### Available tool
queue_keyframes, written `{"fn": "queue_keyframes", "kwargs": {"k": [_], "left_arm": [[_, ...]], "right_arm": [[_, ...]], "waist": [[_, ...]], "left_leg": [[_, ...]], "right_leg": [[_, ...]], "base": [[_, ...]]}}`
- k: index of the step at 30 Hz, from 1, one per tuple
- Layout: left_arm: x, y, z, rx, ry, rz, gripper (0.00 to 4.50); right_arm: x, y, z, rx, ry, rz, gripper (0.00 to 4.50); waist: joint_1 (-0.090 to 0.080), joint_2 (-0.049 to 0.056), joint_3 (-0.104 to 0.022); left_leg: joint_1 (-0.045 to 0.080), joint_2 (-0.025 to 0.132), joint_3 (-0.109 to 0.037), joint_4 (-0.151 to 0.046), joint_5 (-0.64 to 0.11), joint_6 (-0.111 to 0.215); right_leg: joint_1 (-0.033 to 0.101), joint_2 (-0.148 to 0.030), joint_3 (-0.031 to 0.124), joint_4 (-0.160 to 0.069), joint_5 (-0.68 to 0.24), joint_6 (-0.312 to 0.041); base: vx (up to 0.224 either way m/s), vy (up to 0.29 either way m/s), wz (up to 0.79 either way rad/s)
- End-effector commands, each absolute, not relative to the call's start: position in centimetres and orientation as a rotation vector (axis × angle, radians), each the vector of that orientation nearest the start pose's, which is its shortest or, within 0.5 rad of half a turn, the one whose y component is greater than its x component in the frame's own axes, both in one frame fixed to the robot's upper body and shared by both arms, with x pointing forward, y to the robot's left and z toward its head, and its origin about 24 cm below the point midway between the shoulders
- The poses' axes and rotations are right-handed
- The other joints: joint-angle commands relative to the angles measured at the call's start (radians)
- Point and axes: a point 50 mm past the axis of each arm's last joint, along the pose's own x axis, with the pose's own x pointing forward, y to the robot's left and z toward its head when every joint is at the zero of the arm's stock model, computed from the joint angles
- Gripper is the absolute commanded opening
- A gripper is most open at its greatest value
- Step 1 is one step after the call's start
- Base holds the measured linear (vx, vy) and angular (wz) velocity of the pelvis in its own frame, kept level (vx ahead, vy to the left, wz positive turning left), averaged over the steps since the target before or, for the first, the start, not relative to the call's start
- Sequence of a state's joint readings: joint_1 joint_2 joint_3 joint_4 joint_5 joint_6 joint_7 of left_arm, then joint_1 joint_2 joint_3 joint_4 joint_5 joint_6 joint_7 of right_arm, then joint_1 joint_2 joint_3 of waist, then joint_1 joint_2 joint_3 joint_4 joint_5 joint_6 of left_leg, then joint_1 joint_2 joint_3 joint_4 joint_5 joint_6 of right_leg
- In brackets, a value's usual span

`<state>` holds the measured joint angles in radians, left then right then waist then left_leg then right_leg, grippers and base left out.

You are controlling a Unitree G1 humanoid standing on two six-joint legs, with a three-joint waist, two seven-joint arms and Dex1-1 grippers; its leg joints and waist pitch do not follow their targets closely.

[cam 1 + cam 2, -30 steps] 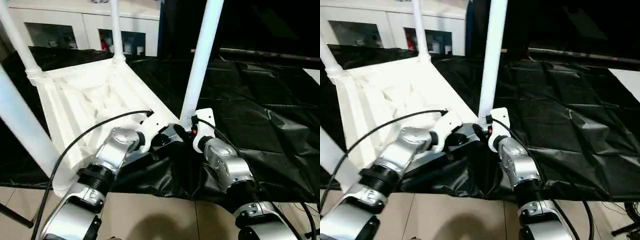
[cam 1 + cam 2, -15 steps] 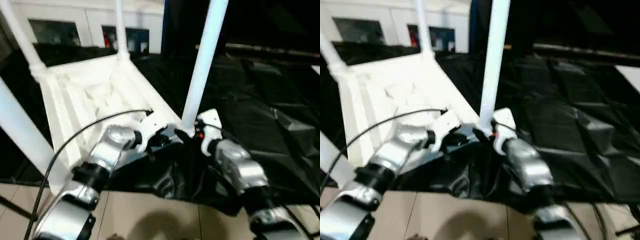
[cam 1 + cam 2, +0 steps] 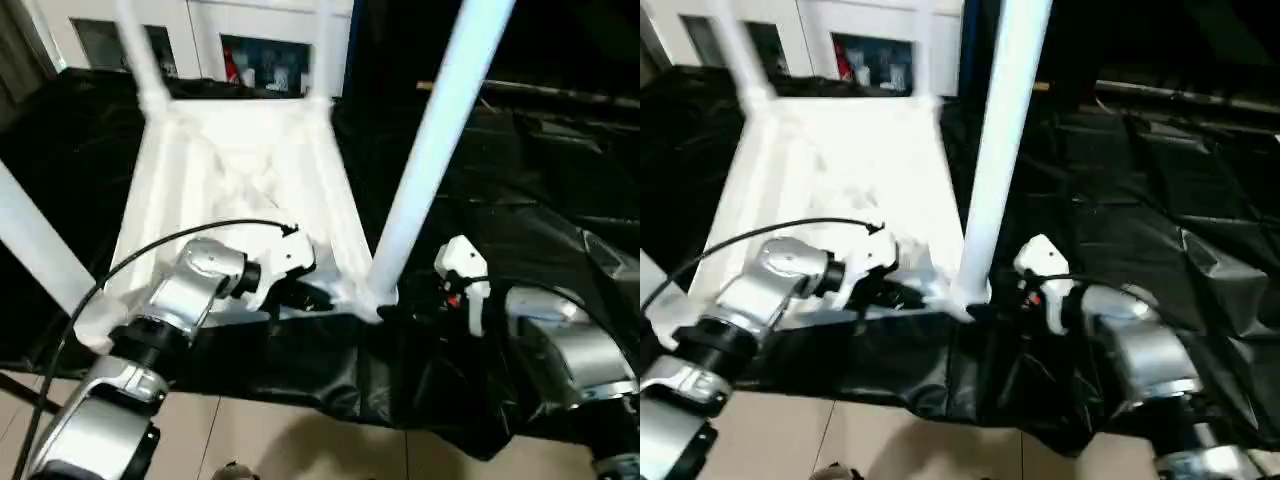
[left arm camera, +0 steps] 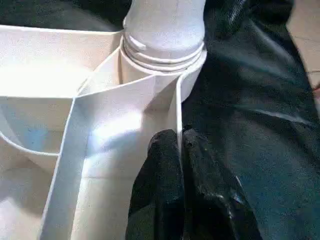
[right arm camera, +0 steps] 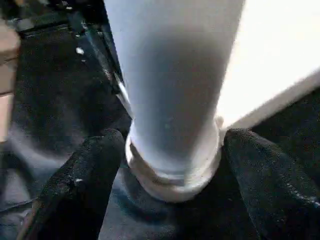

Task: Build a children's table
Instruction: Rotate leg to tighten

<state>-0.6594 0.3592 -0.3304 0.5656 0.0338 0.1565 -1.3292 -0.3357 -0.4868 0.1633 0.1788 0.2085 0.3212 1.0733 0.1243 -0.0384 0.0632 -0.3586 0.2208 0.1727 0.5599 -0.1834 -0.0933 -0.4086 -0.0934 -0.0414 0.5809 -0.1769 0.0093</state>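
Right gripper (image 3: 400,312) at leg (image 3: 430,170), jaws half open | left gripper (image 4: 180,150) pinches tabletop (image 3: 240,180) rim

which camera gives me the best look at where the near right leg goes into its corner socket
The left wrist view: the corner socket and the leg's ringed base sit sharp just beyond the left gripper, shut on the table top's rim. The right wrist view shows the joint between open fingers; the eye views show it small.

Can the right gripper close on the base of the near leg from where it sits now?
Probably yes. The right gripper is open with a finger on each side of the near leg, just above its socket. Nothing sits between the fingers and the tube.
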Motion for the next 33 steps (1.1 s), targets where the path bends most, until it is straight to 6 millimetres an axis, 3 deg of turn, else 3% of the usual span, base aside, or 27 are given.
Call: {"fn": "queue_keyframes", "kwargs": {"k": [1, 3, 6, 7, 10, 15, 24, 25, 26, 28, 29, 33], "left_arm": [[30.6, 11.3, 5.0, 0.435, 0.569, -1.559, 0.0], [30.7, 11.5, 5.1, 0.436, 0.568, -1.556, 0.0], [30.6, 11.7, 5.1, 0.434, 0.57, -1.548, 0.0], [30.6, 11.6, 5.1, 0.433, 0.571, -1.548, 0.0], [30.5, 11.6, 5.1, 0.434, 0.571, -1.54, 0.0], [30.7, 11.7, 5.2, 0.434, 0.566, -1.529, 0.0], [30.8, 12.0, 5.2, 0.45, 0.569, -1.514, 0.0], [30.8, 12.0, 5.2, 0.45, 0.569, -1.514, 0.0], [30.8, 12.1, 5.2, 0.455, 0.57, -1.513, 0.0], [30.8, 12.1, 5.1, 0.46, 0.572, -1.512, 0.0], [30.8, 12.1, 5.0, 0.462, 0.572, -1.508, 0.0], [31.0, 12.0, 4.9, 0.455, 0.565, -1.474, 0.0]], "right_arm": [[28.3, -16.6, 6.9, -0.196, 0.357, 1.161, 3.59], [28.5, -16.1, 7.0, -0.199, 0.35, 1.179, 3.59], [28.9, -15.4, 7.2, -0.181, 0.331, 1.207, 3.59], [28.9, -15.3, 7.2, -0.176, 0.331, 1.215, 3.59], [29.0, -15.1, 7.2, -0.167, 0.338, 1.239, 3.26], [29.0, -15.0, 7.2, -0.173, 0.359, 1.28, 2.85], [29.2, -14.8, 6.1, -0.212, 0.379, 1.275, 2.12], [29.2, -14.8, 6.1, -0.212, 0.379, 1.275, 2.05], [29.2, -14.6, 5.9, -0.218, 0.383, 1.275, 2.03], [29.2, -14.6, 5.7, -0.223, 0.384, 1.272, 1.98], [29.2, -14.4, 5.6, -0.224, 0.385, 1.272, 1.97], [29.0, -14.1, 5.3, -0.208, 0.384, 1.27, 1.95]], "waist": [[-0.002, -0.007, -0.057], [0.0, -0.015, -0.054], [-0.004, -0.015, -0.05], [-0.004, -0.015, -0.05], [-0.004, -0.03, -0.044], [-0.002, -0.032, -0.047], [-0.002, -0.023, -0.049], [-0.004, -0.025, -0.049], [-0.005, -0.015, -0.047], [-0.006, -0.021, -0.047], [-0.008, -0.03, -0.043], [-0.009, -0.023, -0.041]], "left_leg": [[0.008, 0.005, 0.018, -0.051, -0.068, 0.104], [0.006, 0.007, 0.016, -0.056, -0.11, 0.077], [0.009, 0.007, 0.016, -0.06, -0.16, 0.048], [0.009, 0.007, 0.016, -0.06, -0.16, 0.048], [0.009, 0.007, 0.017, -0.061, -0.159, 0.043], [0.009, 0.004, 0.016, -0.057, -0.112, 0.052], [0.009, 0.003, 0.015, -0.055, -0.115, 0.048], [0.009, 0.003, 0.015, -0.055, -0.119, 0.048], [0.011, 0.003, 0.016, -0.056, -0.129, 0.044], [0.01, 0.003, 0.015, -0.057, -0.143, 0.039], [0.01, 0.003, 0.017, -0.058, -0.153, 0.04], [0.011, 0.005, 0.014, -0.061, -0.18, 0.031]], "right_leg": [[0.053, -0.033, 0.023, -0.026, 0.022, -0.282], [0.053, -0.036, 0.024, -0.03, -0.052, -0.26], [0.047, -0.038, 0.027, -0.039, -0.127, -0.234], [0.047, -0.038, 0.027, -0.039, -0.127, -0.234], [0.045, -0.036, 0.028, -0.037, -0.128, -0.227], [0.047, -0.032, 0.026, -0.026, -0.046, -0.242], [0.051, -0.032, 0.026, -0.024, -0.028, -0.257], [0.052, -0.031, 0.026, -0.024, -0.027, -0.258], [0.049, -0.031, 0.026, -0.026, -0.028, -0.259], [0.051, -0.03, 0.026, -0.027, -0.039, -0.26], [0.05, -0.03, 0.026, -0.03, -0.057, -0.256], [0.048, -0.032, 0.028, -0.034, -0.106, -0.243]], "base": [[0.0, 0.0, 0.0], [0.0, 0.0, 0.0], [0.0, 0.0, 0.0], [0.0, 0.0, 0.0], [0.0, 0.0, 0.0], [0.0, 0.0, 0.0], [0.0, 0.0, 0.0], [0.0, 0.0, 0.0], [0.0, 0.0, 0.0], [0.0, 0.0, 0.0], [0.0, 0.0, 0.0], [0.0, 0.0, 0.0]]}}
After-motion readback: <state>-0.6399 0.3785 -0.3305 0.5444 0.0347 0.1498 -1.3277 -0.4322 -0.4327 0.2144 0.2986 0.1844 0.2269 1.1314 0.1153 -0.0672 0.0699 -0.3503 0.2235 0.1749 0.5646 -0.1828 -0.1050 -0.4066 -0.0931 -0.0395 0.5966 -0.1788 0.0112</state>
